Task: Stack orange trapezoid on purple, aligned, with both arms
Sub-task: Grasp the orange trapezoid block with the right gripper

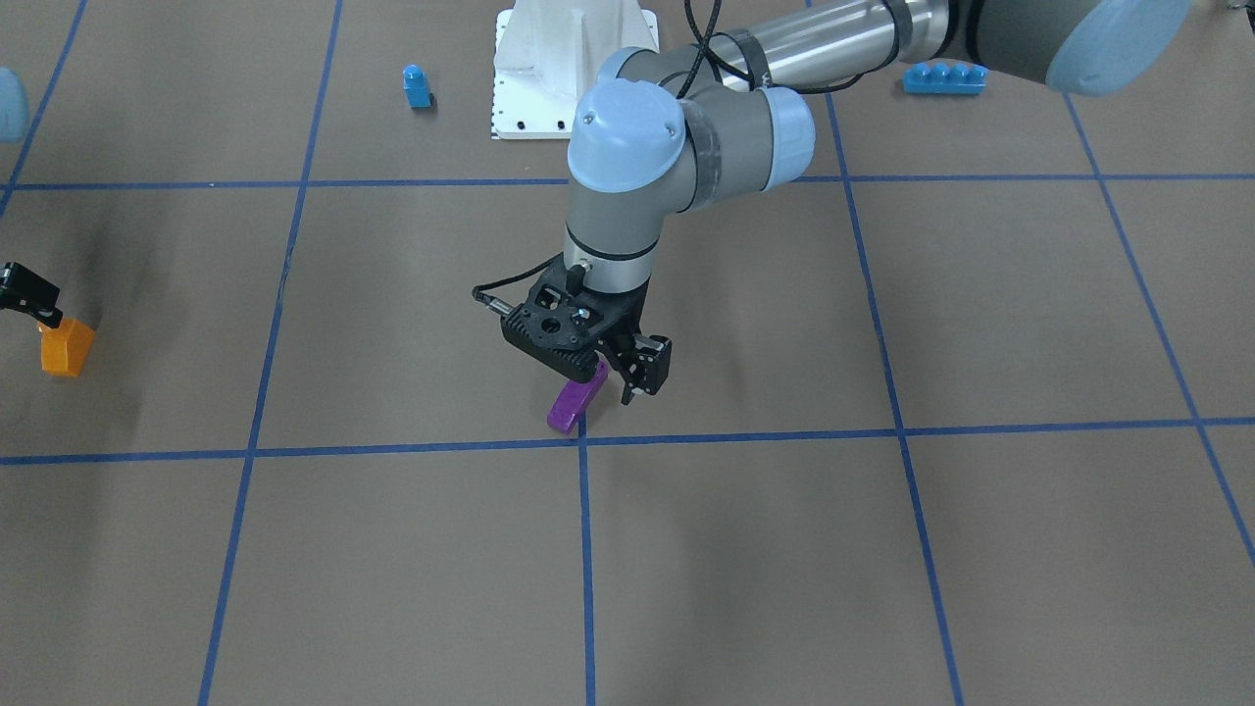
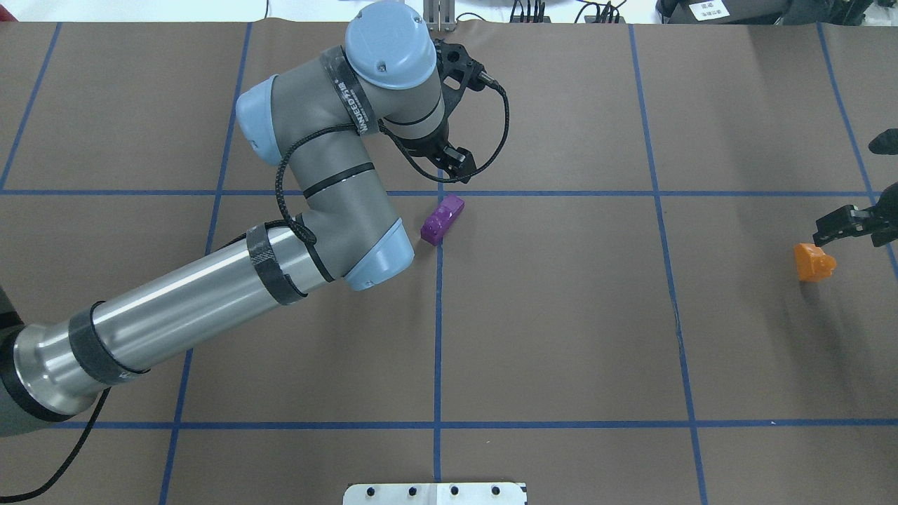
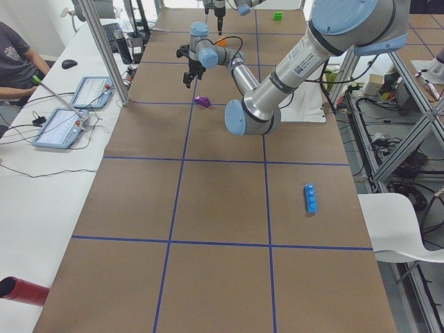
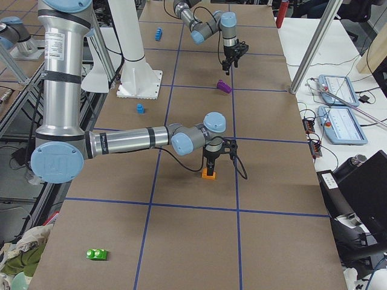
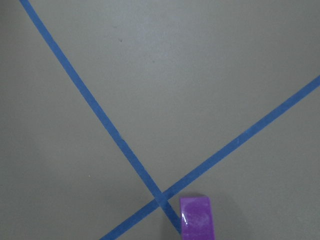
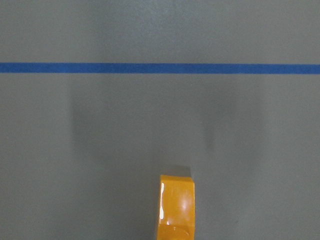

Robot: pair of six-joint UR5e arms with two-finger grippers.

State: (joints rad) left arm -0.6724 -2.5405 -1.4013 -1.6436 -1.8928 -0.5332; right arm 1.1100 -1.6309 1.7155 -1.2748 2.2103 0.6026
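Left claw (image 2: 454,165) near purple brick (image 2: 443,219) (brick at its 6 o'clock, overhead), right claw (image 2: 842,228) by orange brick (image 2: 814,262). Both empty, spread wide open. Off-centre pinch could twist brick, misaligning stack.

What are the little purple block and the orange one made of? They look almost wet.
The purple wedge-shaped toy brick looks like hard moulded plastic, glossy: white glints sit on its top. The orange trapezoid toy brick seems the same shiny plastic, with bright reflections on its smooth faces.
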